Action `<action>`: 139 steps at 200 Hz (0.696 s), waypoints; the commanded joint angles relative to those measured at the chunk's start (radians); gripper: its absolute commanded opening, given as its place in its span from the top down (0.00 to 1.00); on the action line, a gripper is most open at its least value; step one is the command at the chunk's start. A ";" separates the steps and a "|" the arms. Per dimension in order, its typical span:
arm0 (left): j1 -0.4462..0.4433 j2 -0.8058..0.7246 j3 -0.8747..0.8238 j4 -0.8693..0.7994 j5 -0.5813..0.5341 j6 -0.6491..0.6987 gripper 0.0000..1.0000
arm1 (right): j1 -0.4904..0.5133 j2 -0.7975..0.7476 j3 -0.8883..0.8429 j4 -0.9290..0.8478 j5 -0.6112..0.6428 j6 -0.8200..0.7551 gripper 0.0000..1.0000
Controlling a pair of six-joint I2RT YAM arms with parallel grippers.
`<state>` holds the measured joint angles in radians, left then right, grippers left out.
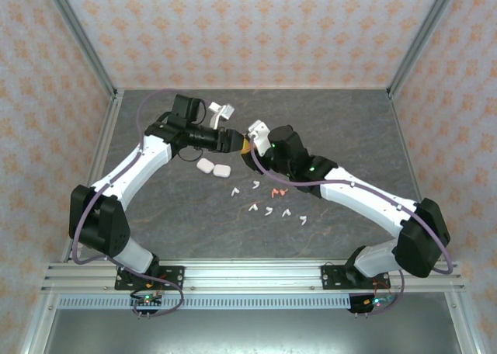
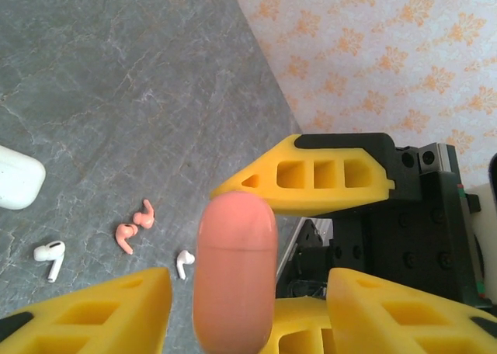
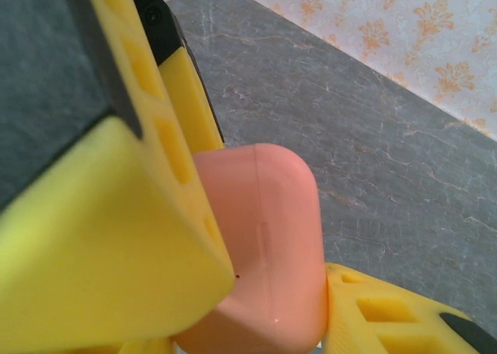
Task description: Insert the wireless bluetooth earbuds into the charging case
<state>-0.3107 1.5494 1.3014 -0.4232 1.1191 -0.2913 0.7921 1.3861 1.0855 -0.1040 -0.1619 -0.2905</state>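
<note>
And the right end effector (image 1: 248, 146) clamps the salmon-pink charging case (image 3: 272, 230) in mid-air, the left end effector (image 2: 248, 280) straddles it with gaps either side, while the tiny earbuds (image 2: 124, 236) lie on the surface (image 2: 116, 98) below both, and they look light, hard and slippery, probably best pinched across the bulb.

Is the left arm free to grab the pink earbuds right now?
Probably not yet: the left gripper has its jaws around the pink case that the right gripper holds. The pink earbuds themselves lie uncovered.
</note>
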 commanded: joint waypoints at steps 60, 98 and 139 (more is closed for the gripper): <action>-0.006 -0.044 0.005 0.035 -0.009 -0.014 0.76 | -0.014 0.018 0.040 0.029 -0.063 0.059 0.52; -0.006 -0.132 -0.080 0.218 -0.132 -0.107 0.85 | -0.063 -0.052 -0.005 0.022 -0.137 0.168 0.20; -0.007 -0.240 -0.305 0.694 -0.298 -0.297 0.94 | -0.254 -0.197 -0.203 0.317 -0.433 0.525 0.11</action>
<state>-0.3145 1.3712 1.1030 -0.0807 0.9550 -0.4603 0.6426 1.2781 0.9833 -0.0227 -0.3866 -0.0341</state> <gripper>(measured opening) 0.217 0.882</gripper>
